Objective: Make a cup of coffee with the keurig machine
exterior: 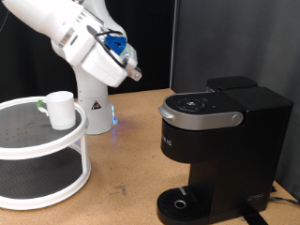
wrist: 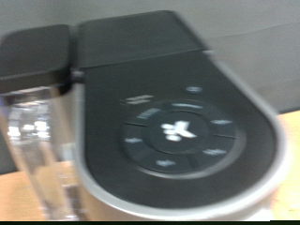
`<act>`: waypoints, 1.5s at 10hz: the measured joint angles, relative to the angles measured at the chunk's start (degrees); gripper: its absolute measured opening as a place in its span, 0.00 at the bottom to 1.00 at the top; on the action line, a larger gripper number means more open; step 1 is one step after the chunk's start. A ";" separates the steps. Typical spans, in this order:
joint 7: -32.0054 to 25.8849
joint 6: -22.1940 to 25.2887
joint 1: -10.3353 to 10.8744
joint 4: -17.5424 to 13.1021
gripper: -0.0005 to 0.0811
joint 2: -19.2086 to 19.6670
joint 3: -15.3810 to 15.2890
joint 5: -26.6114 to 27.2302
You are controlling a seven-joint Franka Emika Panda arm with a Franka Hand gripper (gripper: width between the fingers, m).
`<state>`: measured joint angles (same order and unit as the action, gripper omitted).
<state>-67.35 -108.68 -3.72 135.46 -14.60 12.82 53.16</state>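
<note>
Keurig machine [exterior: 220, 141] sits below, well apart from pincer [exterior: 134, 72].

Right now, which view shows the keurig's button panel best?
Wrist view: the button panel fills the frame from above, though blurred. Exterior view shows the keurig machine whole, its panel small and foreshortened.

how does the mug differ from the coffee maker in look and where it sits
The mug is small, white and rounded; the coffee maker is far larger, boxy and matte black with a silver band around its lid.

The mug stands on the top tier of a white round shelf at the exterior view's left; the coffee maker stands on the wooden table at the right, its drip tray bare.

Both stand upright. The claw holds nothing.
</note>
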 joint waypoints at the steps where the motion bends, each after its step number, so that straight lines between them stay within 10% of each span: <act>1: -1.50 -1.70 -0.32 1.86 0.01 -1.69 0.52 1.19; 7: -4.38 8.19 -3.76 5.34 0.01 -9.97 7.31 -0.56; 10: -4.58 8.95 -3.96 5.46 0.01 -9.75 7.86 -3.50; 15: -8.86 23.37 -7.30 3.19 0.01 -9.98 15.80 -13.44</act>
<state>-76.22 -85.31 -11.02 138.65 -24.58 28.62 39.72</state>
